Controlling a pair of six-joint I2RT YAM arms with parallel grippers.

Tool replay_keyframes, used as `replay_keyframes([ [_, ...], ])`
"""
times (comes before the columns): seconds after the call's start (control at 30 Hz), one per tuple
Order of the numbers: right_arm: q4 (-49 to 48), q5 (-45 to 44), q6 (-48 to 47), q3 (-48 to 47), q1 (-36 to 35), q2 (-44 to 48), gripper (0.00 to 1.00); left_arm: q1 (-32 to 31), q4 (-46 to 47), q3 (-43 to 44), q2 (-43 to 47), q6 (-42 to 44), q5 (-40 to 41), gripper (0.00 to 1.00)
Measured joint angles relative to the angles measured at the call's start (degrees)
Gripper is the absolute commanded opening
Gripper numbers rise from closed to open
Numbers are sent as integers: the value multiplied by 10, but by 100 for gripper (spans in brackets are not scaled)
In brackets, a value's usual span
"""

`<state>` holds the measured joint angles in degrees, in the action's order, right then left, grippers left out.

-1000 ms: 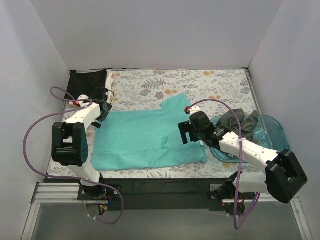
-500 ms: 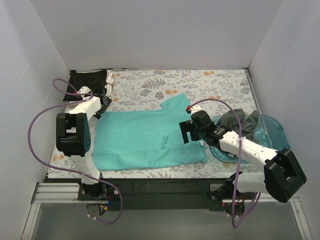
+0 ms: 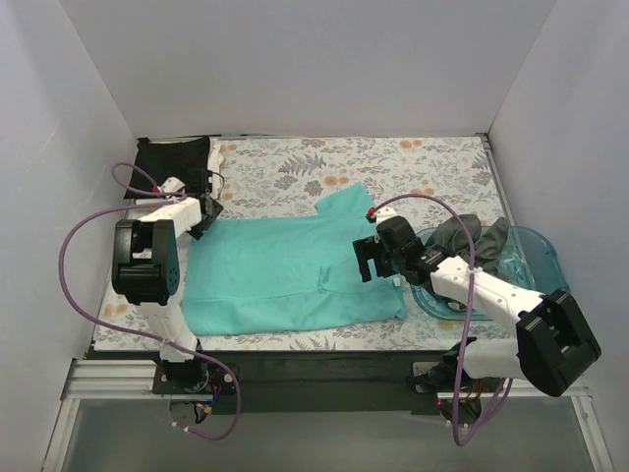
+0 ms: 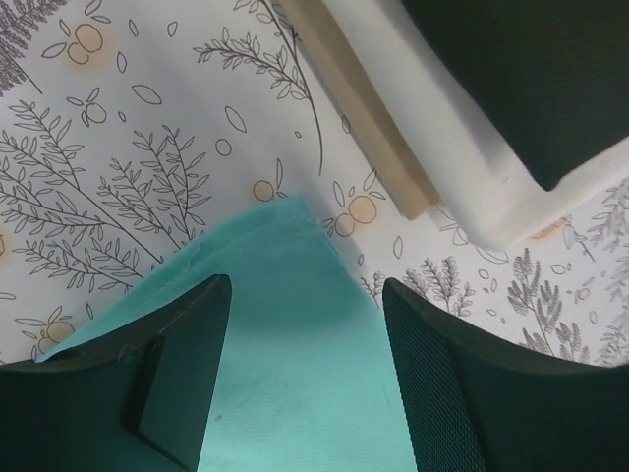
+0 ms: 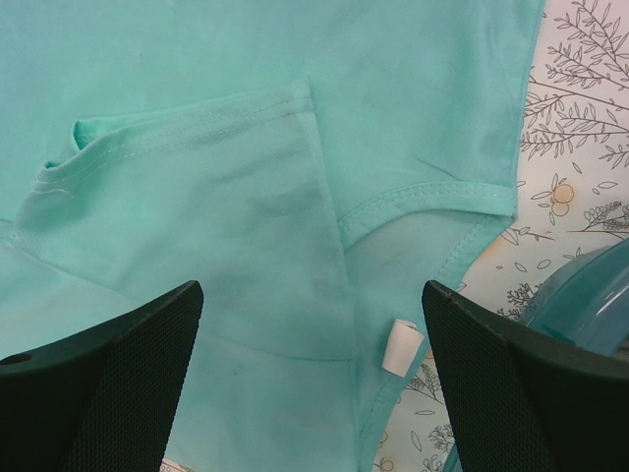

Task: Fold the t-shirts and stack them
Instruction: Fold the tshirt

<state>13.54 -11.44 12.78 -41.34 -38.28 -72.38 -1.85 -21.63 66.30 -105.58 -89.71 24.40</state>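
A teal t-shirt [image 3: 285, 270] lies spread on the floral cloth, one sleeve folded in over its right part. My left gripper [image 3: 200, 218] is open over the shirt's far left corner [image 4: 295, 324]. My right gripper [image 3: 371, 261] is open above the neck end, where the folded sleeve [image 5: 216, 197], the collar and a white tag [image 5: 401, 346] show. A folded black t-shirt [image 3: 172, 157] lies on a folded white one [image 4: 442, 167] at the far left corner. A dark grey t-shirt [image 3: 472, 236] lies crumpled in the tray.
A translucent blue plastic tray [image 3: 536, 258] stands at the right edge, its rim in the right wrist view [image 5: 590, 295]. The floral tablecloth [image 3: 393, 162] covers the table. White walls close in the left, back and right.
My left gripper came down, partly closing, over the teal shirt's far left corner. The right arm has barely moved.
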Motion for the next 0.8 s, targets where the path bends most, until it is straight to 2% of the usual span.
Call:
replay_keyframes([
  [0.13,0,4,-2,0,1,-2,98,-1,-14,17,-24,-6,16,58],
  [0.47,0,12,-4,8,5,-2,98,-14,-133,125,-96,-20,59,57],
  [0.8,0,13,-5,10,7,-2,98,-17,-176,151,-108,-11,48,49],
])
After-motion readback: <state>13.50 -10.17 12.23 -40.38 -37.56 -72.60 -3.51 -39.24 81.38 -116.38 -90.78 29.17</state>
